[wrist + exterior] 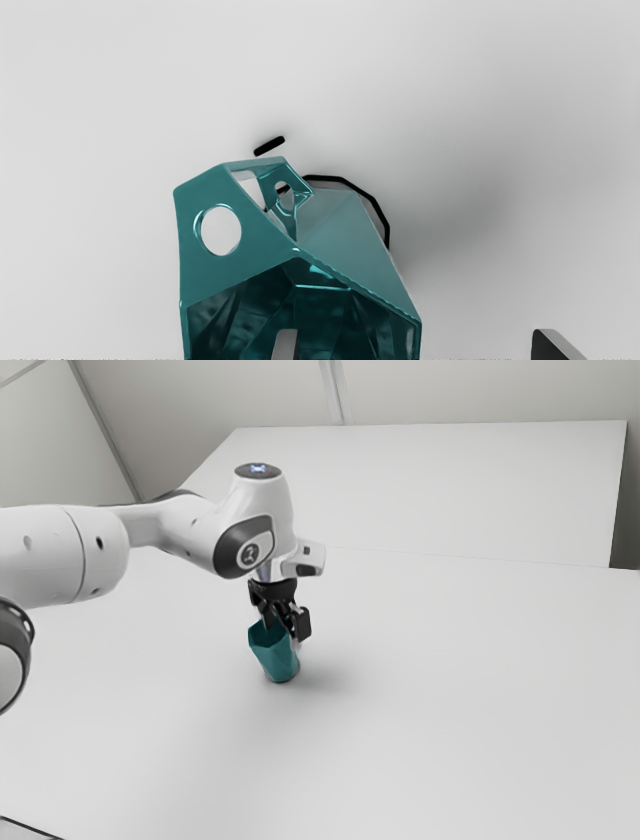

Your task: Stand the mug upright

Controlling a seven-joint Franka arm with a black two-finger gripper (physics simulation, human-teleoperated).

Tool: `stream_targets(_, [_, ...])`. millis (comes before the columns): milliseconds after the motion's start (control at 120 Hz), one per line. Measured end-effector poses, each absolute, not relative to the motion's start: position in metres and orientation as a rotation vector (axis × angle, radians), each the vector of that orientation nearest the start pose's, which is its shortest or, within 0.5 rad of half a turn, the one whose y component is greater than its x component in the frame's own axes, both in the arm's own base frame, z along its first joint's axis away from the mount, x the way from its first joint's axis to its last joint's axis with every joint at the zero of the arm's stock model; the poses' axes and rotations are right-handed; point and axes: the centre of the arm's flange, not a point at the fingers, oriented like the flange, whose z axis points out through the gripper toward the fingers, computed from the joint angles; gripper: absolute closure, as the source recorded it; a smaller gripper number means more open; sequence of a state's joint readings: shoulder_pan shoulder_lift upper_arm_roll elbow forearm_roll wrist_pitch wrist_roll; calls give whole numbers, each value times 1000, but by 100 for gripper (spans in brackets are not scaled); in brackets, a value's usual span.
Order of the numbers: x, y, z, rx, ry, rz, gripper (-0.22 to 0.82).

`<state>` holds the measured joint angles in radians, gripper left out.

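Observation:
The black gripper (pixel 286 622) is at the top of the teal mug (pixel 275 652), which leans toward the exterior view's left with its base low at the table. In the wrist view the gripper (pixel 412 347) stands open, its fingers wide apart. One finger is over the mouth of the mug (pixel 345 220), the other outside beyond its wall, with a gap to that wall. The faceted handle with a round hole juts from the mug's side, away from the fingers. Part of the dark-edged base shows past the wall.
The white table (pixel 420 730) extends around the mug, with a soft shadow beside it. A small black bar-shaped mark (pixel 269 146) lies close to the handle. Behind stands another pale flat surface (pixel 430 485).

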<state>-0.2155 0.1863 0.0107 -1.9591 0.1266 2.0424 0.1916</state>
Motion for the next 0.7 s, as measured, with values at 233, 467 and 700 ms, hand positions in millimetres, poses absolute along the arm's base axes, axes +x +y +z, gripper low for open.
stream_targets(233, [572,-92,425,-2969,591,44,4])
stream_targets(467, [587,-60,493,-2945,470,-25,1])
stream_targets(700, [581,-58,557,-2920,426,-49,0])
